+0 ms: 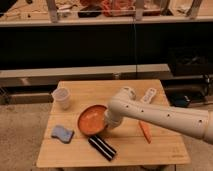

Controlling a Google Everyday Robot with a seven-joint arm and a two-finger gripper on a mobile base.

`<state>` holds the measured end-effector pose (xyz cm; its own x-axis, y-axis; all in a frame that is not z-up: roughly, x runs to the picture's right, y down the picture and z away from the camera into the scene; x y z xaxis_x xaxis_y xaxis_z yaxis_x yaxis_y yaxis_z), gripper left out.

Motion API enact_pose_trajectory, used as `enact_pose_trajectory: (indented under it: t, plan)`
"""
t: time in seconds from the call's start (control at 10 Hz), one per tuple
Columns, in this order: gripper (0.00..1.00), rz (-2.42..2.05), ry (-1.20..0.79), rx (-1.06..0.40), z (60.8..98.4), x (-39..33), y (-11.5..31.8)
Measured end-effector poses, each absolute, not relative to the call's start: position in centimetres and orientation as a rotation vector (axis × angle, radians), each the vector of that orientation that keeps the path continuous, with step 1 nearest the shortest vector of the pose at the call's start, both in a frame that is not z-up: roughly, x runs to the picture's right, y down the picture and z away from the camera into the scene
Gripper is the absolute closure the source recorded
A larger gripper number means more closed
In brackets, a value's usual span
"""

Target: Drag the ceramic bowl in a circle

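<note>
A white robot arm reaches in from 3 o'clock across the wooden desk, its claw at the 3 o'clock rim of the orange ceramic bowl; a translucent cup stands at the bowl's 10 o'clock, a blue sponge at 8, a black striped bar at 5, an orange stick at 4

claw obscured, at ceramic bowl rim
</note>
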<state>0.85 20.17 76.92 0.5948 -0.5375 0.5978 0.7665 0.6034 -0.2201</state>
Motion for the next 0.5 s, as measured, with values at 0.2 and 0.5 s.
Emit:
enact_pose_trajectory:
  t: [0.2,0.5]
  plan:
    - [0.99,-0.779,-0.51,-0.497,78.2,1.1,18.8]
    - [0.99,-0.777,-0.499,-0.507,82.0,0.2,14.3]
